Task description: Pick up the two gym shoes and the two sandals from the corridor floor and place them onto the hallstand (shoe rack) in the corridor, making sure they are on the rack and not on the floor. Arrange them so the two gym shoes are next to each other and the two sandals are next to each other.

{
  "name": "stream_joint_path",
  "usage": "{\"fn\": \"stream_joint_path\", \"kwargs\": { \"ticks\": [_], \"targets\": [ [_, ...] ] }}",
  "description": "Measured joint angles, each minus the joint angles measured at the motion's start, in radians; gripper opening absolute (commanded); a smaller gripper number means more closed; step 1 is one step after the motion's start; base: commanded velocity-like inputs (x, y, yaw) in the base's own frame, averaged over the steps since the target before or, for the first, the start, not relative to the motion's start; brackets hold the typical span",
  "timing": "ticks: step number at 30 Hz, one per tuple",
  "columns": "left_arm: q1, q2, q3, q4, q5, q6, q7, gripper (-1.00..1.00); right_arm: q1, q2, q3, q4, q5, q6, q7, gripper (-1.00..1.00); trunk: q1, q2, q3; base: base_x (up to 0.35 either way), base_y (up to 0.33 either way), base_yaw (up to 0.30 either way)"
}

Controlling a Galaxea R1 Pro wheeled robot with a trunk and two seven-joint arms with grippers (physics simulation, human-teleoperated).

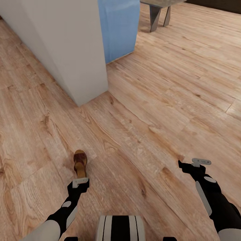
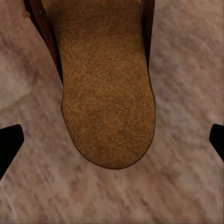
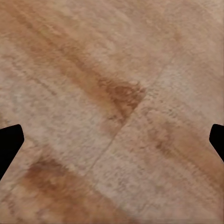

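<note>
Robot trunk [image 1: 120, 227]: striped black and white, at the near edge of the head view, between the two arms.
Left pincer [image 1: 80, 183]: released, fingers spread wide; their dark tips sit at either side of the left wrist view, clear of the sandal on both sides.
Sandal [image 1: 80, 163]: lies on the corridor floor [image 1: 150, 110] just ahead of the left pincer, near its fingertips and seemingly not touched, though the head view is coarse here.
Sandal's long axis: runs straight away from the left pincer, in line with its reach.
Sandal's near end [image 2: 109, 116]: rounded tan footbed, centred between the open fingers; dark brown sides further along.
Right pincer [image 1: 197, 164]: released, wide apart, over bare planks [image 3: 112, 112], well apart from the sandal.
White wall block [image 1: 67, 50]: far ahead of the left pincer.
Blue panel [image 1: 118, 26]: just beside that block.
</note>
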Motion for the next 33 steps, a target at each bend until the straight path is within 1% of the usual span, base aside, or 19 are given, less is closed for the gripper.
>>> {"fn": "stream_joint_path", "kwargs": {
  "ticks": [5, 10, 17, 22, 28, 33],
  "targets": [
    [0.000, 0.000, 0.000, 0.000, 0.000, 0.000, 0.000, 1.00, 0.000, 0.000, 0.000, 0.000, 0.000, 0.000, 0.000, 1.00, 0.000, 0.000, -0.002, 0.000, 0.000, 0.000],
    [0.000, 0.000, 0.001, 0.000, 0.001, 0.000, 0.000, 1.00, 0.000, 0.000, 0.000, 0.000, 0.000, 0.000, 0.000, 1.00, 0.002, -0.001, -0.024, 0.000, 0.000, 0.000],
    [0.000, 0.000, 0.001, 0.000, 0.001, 0.000, 0.000, 1.00, 0.000, 0.000, 0.000, 0.000, 0.000, 0.000, 0.000, 1.00, 0.005, -0.003, -0.061, 0.000, 0.000, 0.000],
    [0.000, 0.000, 0.001, 0.000, 0.001, 0.000, 0.000, 1.00, 0.000, 0.000, 0.000, 0.000, -0.001, 0.000, 0.000, 1.00, 0.005, -0.003, -0.068, 0.000, 0.000, 0.000],
    [0.000, 0.000, 0.000, 0.000, 0.001, -0.004, 0.000, 1.00, 0.000, 0.000, 0.000, 0.000, -0.001, 0.000, 0.000, 1.00, 0.005, -0.003, -0.070, 0.005, 0.000, 0.000],
    [0.000, 0.000, 0.000, 0.000, 0.000, -0.006, 0.000, 1.00, 0.000, 0.000, 0.000, 0.000, -0.001, 0.000, 0.000, 1.00, 0.005, -0.003, -0.070, 0.124, 0.000, 0.000]
  ]
}}
